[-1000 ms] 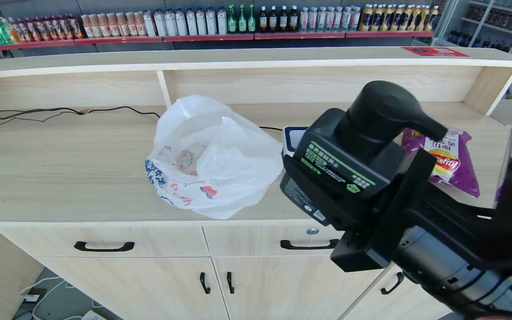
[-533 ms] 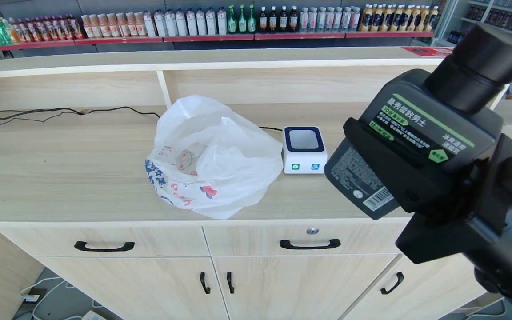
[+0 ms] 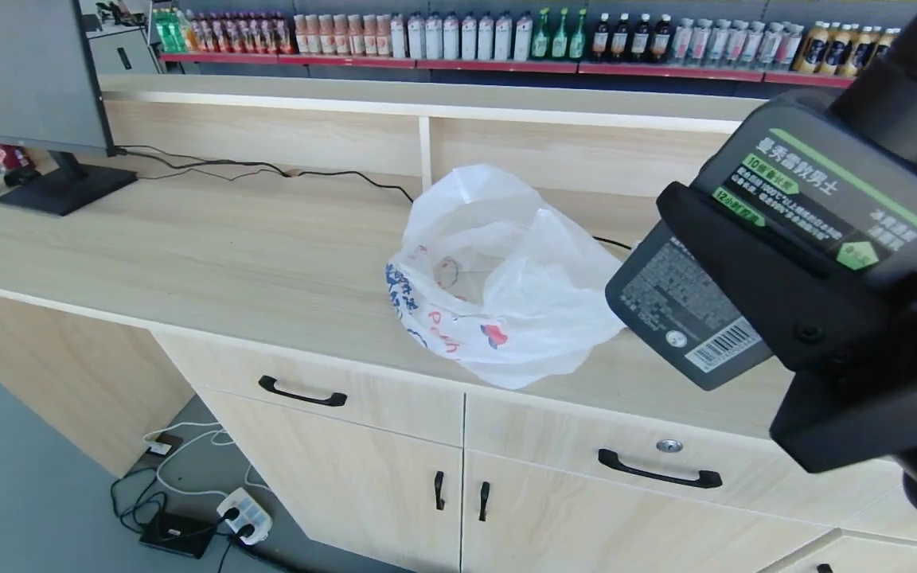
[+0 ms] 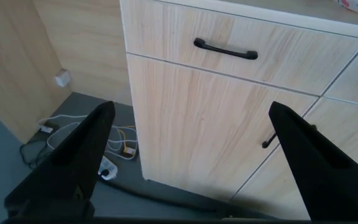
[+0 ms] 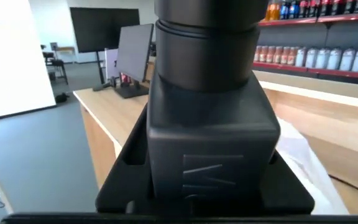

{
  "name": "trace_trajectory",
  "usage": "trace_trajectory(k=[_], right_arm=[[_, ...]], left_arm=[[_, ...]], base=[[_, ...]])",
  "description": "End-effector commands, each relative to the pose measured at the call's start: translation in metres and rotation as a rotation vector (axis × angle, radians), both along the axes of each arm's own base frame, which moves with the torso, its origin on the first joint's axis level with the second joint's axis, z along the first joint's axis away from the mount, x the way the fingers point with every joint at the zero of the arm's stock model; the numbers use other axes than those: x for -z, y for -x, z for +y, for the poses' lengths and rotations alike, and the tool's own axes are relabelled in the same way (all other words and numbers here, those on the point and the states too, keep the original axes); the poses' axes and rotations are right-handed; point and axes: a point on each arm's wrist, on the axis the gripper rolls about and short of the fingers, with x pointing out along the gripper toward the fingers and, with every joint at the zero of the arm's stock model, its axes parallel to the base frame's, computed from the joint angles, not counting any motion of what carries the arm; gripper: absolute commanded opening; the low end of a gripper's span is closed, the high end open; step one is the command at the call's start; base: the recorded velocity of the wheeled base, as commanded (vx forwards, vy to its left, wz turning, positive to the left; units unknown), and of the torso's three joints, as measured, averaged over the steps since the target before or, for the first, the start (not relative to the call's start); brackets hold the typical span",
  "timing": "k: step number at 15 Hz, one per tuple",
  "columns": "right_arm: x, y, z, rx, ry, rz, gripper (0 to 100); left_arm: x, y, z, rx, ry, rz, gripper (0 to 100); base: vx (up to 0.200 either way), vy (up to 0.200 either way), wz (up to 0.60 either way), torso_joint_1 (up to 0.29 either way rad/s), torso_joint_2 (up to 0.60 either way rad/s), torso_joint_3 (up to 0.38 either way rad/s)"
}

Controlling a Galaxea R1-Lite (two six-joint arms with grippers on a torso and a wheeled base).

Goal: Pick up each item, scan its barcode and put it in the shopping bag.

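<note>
Bottle (image 3: pixel 817 191), black, square-bodied, with pump top: you have it gripped in your right hand (image 3: pixel 753 263), the fingers closed tight against two opposite sides of its body. It is held in the air and tilted, pump end up and away to the right, base end down toward the left. A green-striped label faces up. The same side, with small print and a barcode, faces the head camera. One black finger (image 3: pixel 777 278) runs across the middle of that side. In the right wrist view the bottle (image 5: pixel 210 143) stands between the fingers, its round pump collar at the top.

Shopping bag (image 3: pixel 506 278), white thin plastic with red and blue print: it sits on the worktop (image 3: pixel 228 255), mouth open upward, apart from the hand. In the head view the bottle's base end shows just beside the bag's right flank.

Left hand (image 4: pixel 191 168): open, both fingers spread wide, gripping nothing. You have it low in front of the cabinet, facing a drawer handle (image 4: pixel 225 49) and door fronts, with cables (image 4: pixel 114 146) on the floor below.

Monitor (image 3: pixel 21 72): dark screen on a stand at the worktop's far left.

Cable (image 3: pixel 267 169): black, trailing along the back of the worktop toward the bag.

Drinks shelf (image 3: pixel 506 36): a row of bottles behind the counter.

Power strip (image 3: pixel 243 513): white, on the floor by the cabinet.
</note>
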Motion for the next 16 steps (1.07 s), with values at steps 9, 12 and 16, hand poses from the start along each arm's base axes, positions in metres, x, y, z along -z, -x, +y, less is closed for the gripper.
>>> trace_trajectory(k=[9, 12, 16], right_arm=[[-0.034, -0.132, 0.009, 0.182, -0.204, 0.240, 0], [-0.014, -0.157, -0.020, 0.225, -0.030, 0.194, 0], [0.019, -0.176, -0.046, 0.239, 0.084, 0.155, 0]], left_arm=[[0.000, 0.000, 0.000, 0.000, 0.000, 0.000, 100], [0.000, 0.000, 0.000, 0.000, 0.000, 0.000, 100], [0.000, 0.000, 0.000, -0.002, 0.000, 0.000, 100]], base=[[0.000, 0.000, 0.20, -0.001, 0.00, 0.002], [0.000, 0.000, 0.00, 0.000, 0.00, 0.000], [0.000, 0.000, 0.00, 0.000, 0.00, 0.000]])
